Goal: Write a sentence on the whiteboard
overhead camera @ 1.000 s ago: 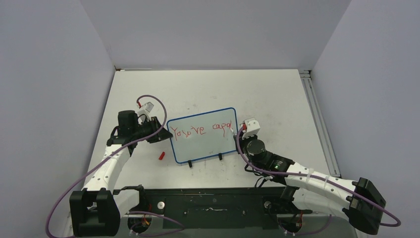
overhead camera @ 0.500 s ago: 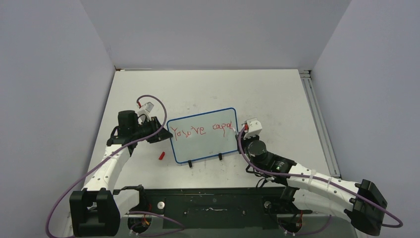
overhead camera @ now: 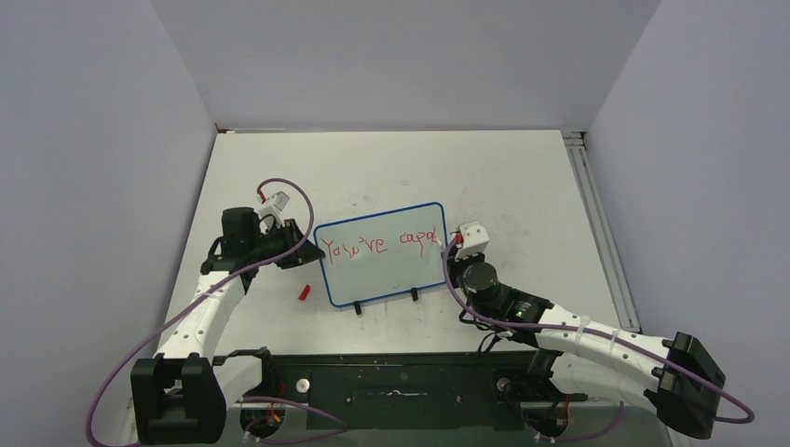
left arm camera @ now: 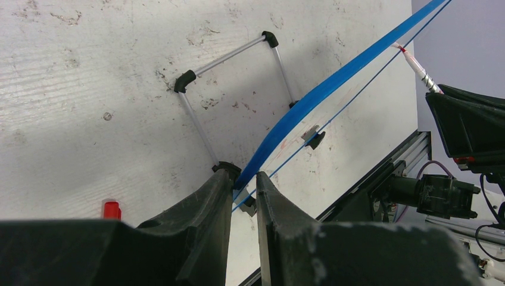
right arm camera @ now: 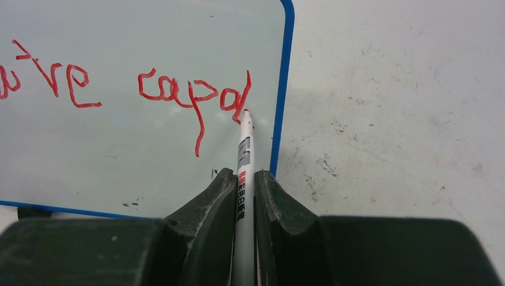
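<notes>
The whiteboard (overhead camera: 382, 275), glossy white in a thin blue frame, stands tilted on the table's middle. The sentence (overhead camera: 377, 244) in red reads about "You're capal" on one line. My left gripper (overhead camera: 303, 247) is shut on the board's left edge; in the left wrist view the blue frame (left arm camera: 309, 98) runs between the fingers of that gripper (left arm camera: 244, 177). My right gripper (right arm camera: 243, 174) is shut on a white marker (right arm camera: 244, 155). The marker's red tip touches the board just under the last letter of the lettering (right arm camera: 190, 95), close to the right frame edge.
A red marker cap (overhead camera: 304, 292) lies on the table left of the board's lower corner. Two black clip feet (overhead camera: 414, 294) hold the board's lower edge. Behind the board a wire stand (left arm camera: 229, 56) shows. A metal rail (overhead camera: 596, 223) runs along the table's right side.
My right gripper with the marker shifted slightly right, then back left, at the board's right edge. The left gripper and the board have not moved.
</notes>
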